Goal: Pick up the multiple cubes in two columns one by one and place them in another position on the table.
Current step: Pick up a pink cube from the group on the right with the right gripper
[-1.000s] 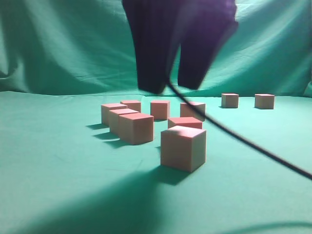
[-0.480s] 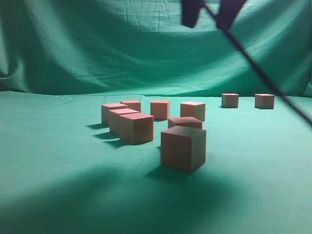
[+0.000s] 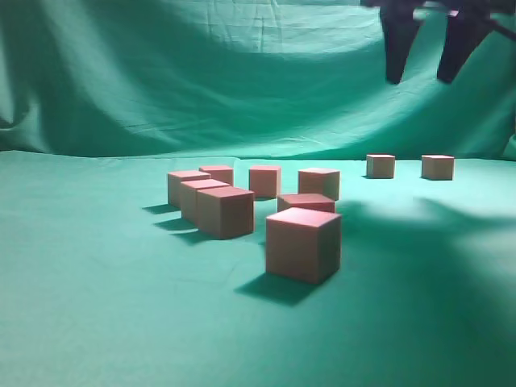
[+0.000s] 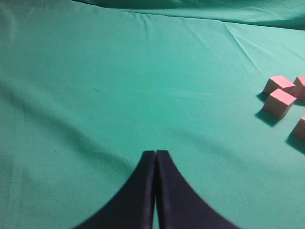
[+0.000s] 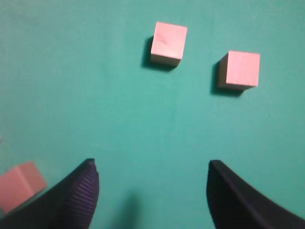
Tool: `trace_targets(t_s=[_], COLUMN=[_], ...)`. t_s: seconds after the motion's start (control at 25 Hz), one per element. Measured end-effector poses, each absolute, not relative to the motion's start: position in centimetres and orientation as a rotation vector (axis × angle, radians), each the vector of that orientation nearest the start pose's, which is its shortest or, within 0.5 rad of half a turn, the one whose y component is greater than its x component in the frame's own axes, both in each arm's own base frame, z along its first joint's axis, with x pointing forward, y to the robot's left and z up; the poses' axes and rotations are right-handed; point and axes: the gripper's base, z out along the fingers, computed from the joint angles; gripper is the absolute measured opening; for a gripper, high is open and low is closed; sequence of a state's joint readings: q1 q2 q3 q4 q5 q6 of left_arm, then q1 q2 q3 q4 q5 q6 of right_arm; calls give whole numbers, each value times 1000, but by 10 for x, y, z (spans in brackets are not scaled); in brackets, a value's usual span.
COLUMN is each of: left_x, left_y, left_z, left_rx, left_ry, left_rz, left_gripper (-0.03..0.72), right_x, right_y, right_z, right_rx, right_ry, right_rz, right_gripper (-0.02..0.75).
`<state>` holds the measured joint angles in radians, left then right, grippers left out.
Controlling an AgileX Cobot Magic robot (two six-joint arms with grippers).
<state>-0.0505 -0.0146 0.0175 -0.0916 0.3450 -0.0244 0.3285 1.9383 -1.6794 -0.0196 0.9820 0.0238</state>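
Exterior view: cubes point(image 3: 302, 242) below raised right tool point(image 3: 427, 76).

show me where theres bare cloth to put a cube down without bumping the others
Bare cloth: the table's whole left and near side, and the stretch right of the nearest cube, in front of the two far cubes. Crowded: the cluster of cubes mid-table, with narrow gaps. The open right pincer hangs above the far pair.

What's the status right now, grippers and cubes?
Right gripper open, empty, high above two far cubes. Left gripper shut, empty, over bare cloth. Eight cubes clustered mid-table. Nothing in the way.
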Motion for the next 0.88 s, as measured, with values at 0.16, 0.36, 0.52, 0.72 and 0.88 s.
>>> trace_targets(t_s=[0.16,0.36,0.52,0.72,0.88], left_x=[53,53,53,53,53], left_y=[-5,-5,-5,-5,-5], left_z=[177,177,177,177,177], left_rx=[-33,-33,-33,-33,-33], left_ry=[1832,1832,1832,1832,1832], left_rz=[-142,-142,-142,-142,-142], left_gripper=[0,0,0,0,0], right_x=[442,480,496,503,506], right_y=[146,158,161,161,155], right_z=[237,202,184,179,176], right_rx=[-416,-419,-422,-405,-375], right_ry=[2697,2648,2602,2560,2559], right_rz=[74,65,44,43,39], right_gripper=[445,445,445,445,445])
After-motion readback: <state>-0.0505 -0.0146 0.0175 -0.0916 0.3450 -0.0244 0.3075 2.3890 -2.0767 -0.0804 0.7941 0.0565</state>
